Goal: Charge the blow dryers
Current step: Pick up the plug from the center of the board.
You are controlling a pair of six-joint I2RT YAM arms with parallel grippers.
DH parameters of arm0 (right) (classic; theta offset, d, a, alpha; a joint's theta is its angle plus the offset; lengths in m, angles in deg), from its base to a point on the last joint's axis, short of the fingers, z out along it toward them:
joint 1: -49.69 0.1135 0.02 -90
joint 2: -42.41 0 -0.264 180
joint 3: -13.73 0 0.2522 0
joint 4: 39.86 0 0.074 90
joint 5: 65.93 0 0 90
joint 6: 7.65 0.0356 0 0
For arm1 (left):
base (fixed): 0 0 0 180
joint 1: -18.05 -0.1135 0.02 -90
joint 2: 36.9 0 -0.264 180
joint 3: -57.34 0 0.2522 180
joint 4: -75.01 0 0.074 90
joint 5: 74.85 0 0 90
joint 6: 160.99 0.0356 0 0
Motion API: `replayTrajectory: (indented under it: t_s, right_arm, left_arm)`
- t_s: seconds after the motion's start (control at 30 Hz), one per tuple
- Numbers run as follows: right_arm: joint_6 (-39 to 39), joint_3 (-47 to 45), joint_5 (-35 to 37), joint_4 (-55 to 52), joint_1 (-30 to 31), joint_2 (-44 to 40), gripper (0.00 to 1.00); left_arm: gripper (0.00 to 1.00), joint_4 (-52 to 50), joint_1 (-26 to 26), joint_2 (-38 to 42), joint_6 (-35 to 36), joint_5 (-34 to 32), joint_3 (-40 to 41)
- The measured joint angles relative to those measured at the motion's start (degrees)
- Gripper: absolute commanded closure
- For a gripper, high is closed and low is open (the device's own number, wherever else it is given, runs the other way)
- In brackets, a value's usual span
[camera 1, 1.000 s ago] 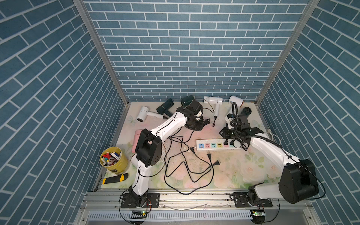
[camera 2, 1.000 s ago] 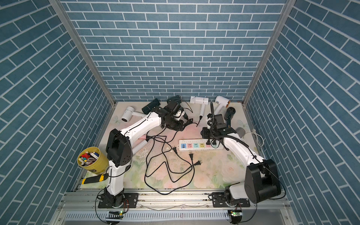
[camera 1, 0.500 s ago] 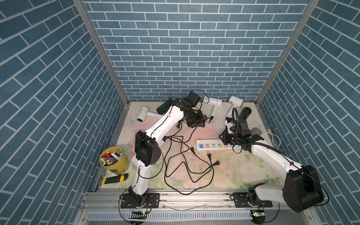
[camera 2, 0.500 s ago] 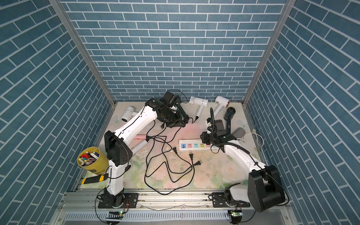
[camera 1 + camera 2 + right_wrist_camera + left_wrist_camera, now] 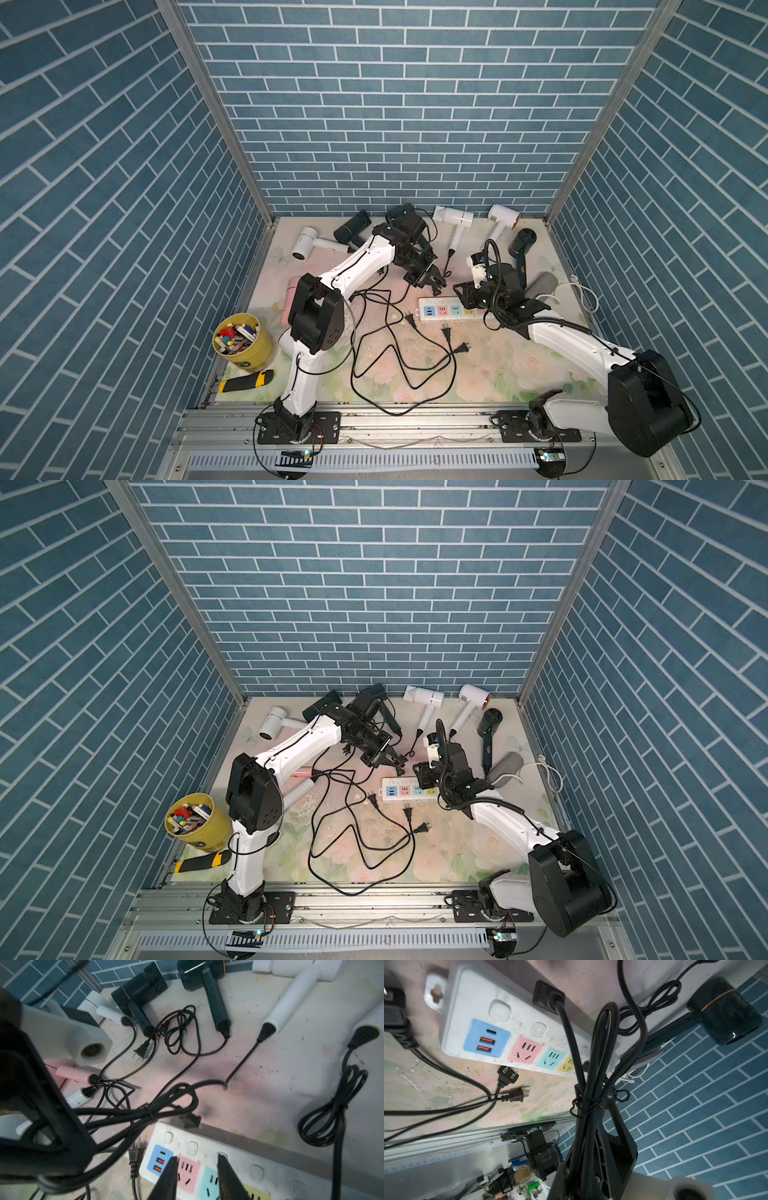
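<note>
Several blow dryers lie along the back of the mat: white ones [image 5: 305, 245] [image 5: 455, 218] [image 5: 503, 216], dark ones [image 5: 353, 226] [image 5: 523, 243], and a pink one [image 5: 291, 291] beside my left arm. My left gripper [image 5: 432, 284] [image 5: 592, 1101] is shut on a tied bundle of black cord [image 5: 591, 1088] just above the far edge of the white power strip [image 5: 446, 311]. The bundle's plug [image 5: 190, 1121] hangs by that edge. My right gripper [image 5: 461, 291] [image 5: 197, 1159] hovers open over the strip's pink socket [image 5: 188, 1174], holding nothing.
Loose black cords with plugs [image 5: 446, 332] sprawl across the mat in front of the strip. A grey cylinder [image 5: 540, 284] and a white cable [image 5: 582, 291] lie at the right. A yellow cup of markers [image 5: 241, 340] and a yellow-black knife [image 5: 245, 380] sit front left.
My left gripper rose a little, shifted slightly and turned sharply near the power strip, carrying the cord bundle. My right gripper shifted left along the strip and its jaws widened.
</note>
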Motion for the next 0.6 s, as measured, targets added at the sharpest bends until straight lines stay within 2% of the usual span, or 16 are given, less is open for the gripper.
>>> replayTrajectory:
  t_s: [0.17, 0.27, 0.6]
  right_arm:
    - [-0.42, -1.11, -0.28, 7.23, 0.15, 2.03, 0.55]
    - [-2.75, -4.37, -0.24, 16.52, 1.18, 2.95, 0.53]
    - [-6.51, -7.91, 0.2, 25.22, 2.45, 5.7, 0.48]
  left_arm:
    - [1.0, 5.25, 0.0, 2.19, -6.05, 1.99, 4.11]
    - [1.0, 7.65, 0.0, 2.95, -8.57, 2.84, 4.31]
    - [1.0, 11.63, 0.0, 3.93, -13.62, 3.56, 4.31]
